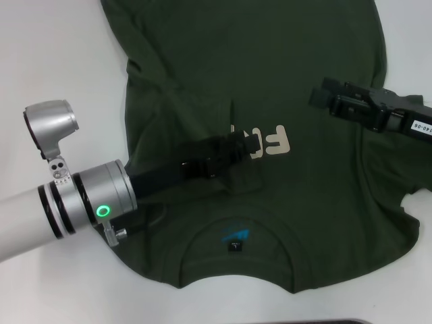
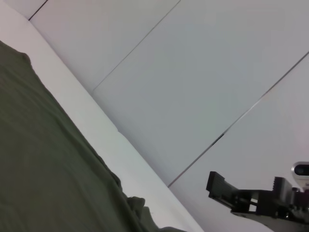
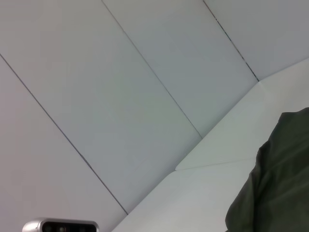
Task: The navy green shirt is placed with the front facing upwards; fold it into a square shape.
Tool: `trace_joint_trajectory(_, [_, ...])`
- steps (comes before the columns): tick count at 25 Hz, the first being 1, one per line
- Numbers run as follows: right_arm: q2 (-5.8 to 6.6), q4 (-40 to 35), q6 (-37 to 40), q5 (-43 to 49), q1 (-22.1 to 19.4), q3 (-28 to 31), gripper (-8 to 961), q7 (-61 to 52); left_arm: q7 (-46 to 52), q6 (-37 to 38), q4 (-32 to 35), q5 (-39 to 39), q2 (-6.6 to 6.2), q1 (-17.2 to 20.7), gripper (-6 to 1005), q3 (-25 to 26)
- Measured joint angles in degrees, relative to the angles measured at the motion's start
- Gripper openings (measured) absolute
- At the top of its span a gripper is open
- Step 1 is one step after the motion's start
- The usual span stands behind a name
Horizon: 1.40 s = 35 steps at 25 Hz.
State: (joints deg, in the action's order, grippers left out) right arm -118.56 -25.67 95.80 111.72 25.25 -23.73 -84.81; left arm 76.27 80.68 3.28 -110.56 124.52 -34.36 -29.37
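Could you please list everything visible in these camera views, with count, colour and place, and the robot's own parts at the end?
navy green shirt: one, dark olive green, spread across the table with its collar nearest the robot and the front up; one side looks partly folded inward.
chest lettering: one print, cream, mid-chest, partly hidden by the left gripper.
neck label: one, black, with a blue mark above it, inside the collar.
table: one, white, under the shirt.
wall panels: several, pale grey with thin seams, behind the table in both wrist views.
left gripper: one, black on a silver arm, over the shirt's chest.
right gripper: one, black, above the shirt's right side.
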Motion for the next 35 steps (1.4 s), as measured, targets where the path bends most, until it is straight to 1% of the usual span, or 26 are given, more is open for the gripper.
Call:
trace_joint_trajectory(4, [0.26, 0.0, 0.0, -0.1, 0.0, 0.1, 805, 0.0, 0.2, 3.2, 1.2, 0.0, -0.26, 0.2, 443, 0.8])
trace_joint_trajectory(6, [0.58, 0.0, 0.0, -0.4, 0.0, 0.1, 805, -0.2, 0.4, 5.9, 2.7, 0.0, -0.32, 0.8, 486, 2.3])
trace_joint_trajectory(8, [1.15, 0.0, 0.0, -0.6, -0.1, 0.2, 805, -0.7, 0.3, 8.7, 4.4, 0.1, -0.36, 1.4, 528, 4.2])
trace_joint_trajectory(10, [2.07, -0.1, 0.1, -0.6, -0.3, 0.2, 805, -2.0, 0.3, 10.6, 6.3, 0.1, -0.41, 2.2, 570, 5.8])
trace_joint_trajectory(11, [2.72, -0.2, 0.5, -0.6, -0.4, 0.2, 805, -3.0, 0.4, 11.3, 7.3, 0.1, -0.45, 2.4, 591, 6.3])
trace_joint_trajectory(13, [3.99, -0.3, 1.7, -0.6, -0.7, 0.2, 804, -5.0, 0.5, 12.4, 9.4, 0.1, -0.55, 2.9, 661, 7.2])
trace_joint_trajectory(16, [5.97, -2.1, 3.3, -0.5, -1.5, 0.1, 804, -11.0, 0.8, 13.3, 12.5, 0.1, -0.62, 3.5, 767, 7.6])
trace_joint_trajectory(18, [6.9, -4.5, 4.0, -0.3, -2.5, -0.1, 804, -16.9, 1.1, 13.4, 14.0, 0.0, -0.66, 3.8, 770, 7.3])
trace_joint_trajectory(19, [7.14, -6.0, 4.6, -0.2, -3.0, -0.1, 804, -19.4, 1.2, 13.4, 14.7, -0.1, -0.68, 3.9, 771, 7.2])
trace_joint_trajectory(24, [7.88, -16.0, 6.5, 0.4, -6.7, 0.2, 803, -33.3, 1.3, 13.4, 16.6, 0.2, -0.75, 4.4, 777, 7.8])
trace_joint_trajectory(27, [8.58, -20.4, 6.6, 3.2, -8.2, 1.7, 803, -40.0, 1.3, 13.4, 17.5, 0.2, -0.76, 4.3, 779, 8.1])
trace_joint_trajectory(31, [9.44, -22.4, 7.3, 8.7, -8.7, 4.4, 803, -44.0, 1.3, 13.5, 17.9, 0.2, -0.85, 4.2, 777, 8.0])
trace_joint_trajectory(35, [9.97, -22.6, 7.2, 15.4, -8.1, 6.9, 803, -45.6, 1.4, 12.3, 18.7, 0.2, -1.01, 4.2, 774, 8.1])
